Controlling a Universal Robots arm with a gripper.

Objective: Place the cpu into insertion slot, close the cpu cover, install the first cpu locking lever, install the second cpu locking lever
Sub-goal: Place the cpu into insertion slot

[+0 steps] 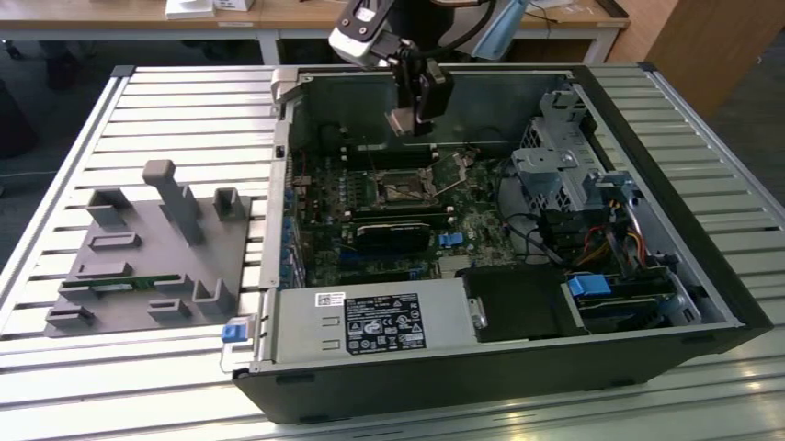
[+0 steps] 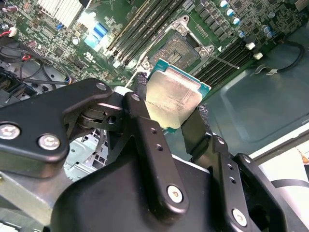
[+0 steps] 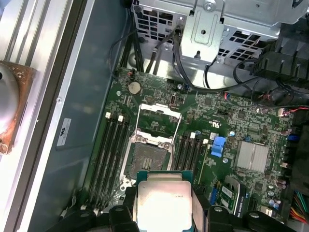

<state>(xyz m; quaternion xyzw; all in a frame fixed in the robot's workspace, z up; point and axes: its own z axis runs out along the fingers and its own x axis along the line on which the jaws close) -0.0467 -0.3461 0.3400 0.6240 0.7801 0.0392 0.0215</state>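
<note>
Black end effector (image 2: 169, 115) grips the cpu (image 2: 173, 96) between its fingers, hanging above the open insertion slot (image 2: 182, 50).

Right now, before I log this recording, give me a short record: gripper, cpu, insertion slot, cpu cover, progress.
gripper: shut on the cpu, above the motherboard inside the open computer case
cpu: gripped by two opposite edges, metal top facing both wrist views, not seated
insertion slot: empty, contact field exposed, well below the cpu
cpu cover: swung open, lying beside the slot
progress: no step finished; the cpu is not yet in the slot
</note>
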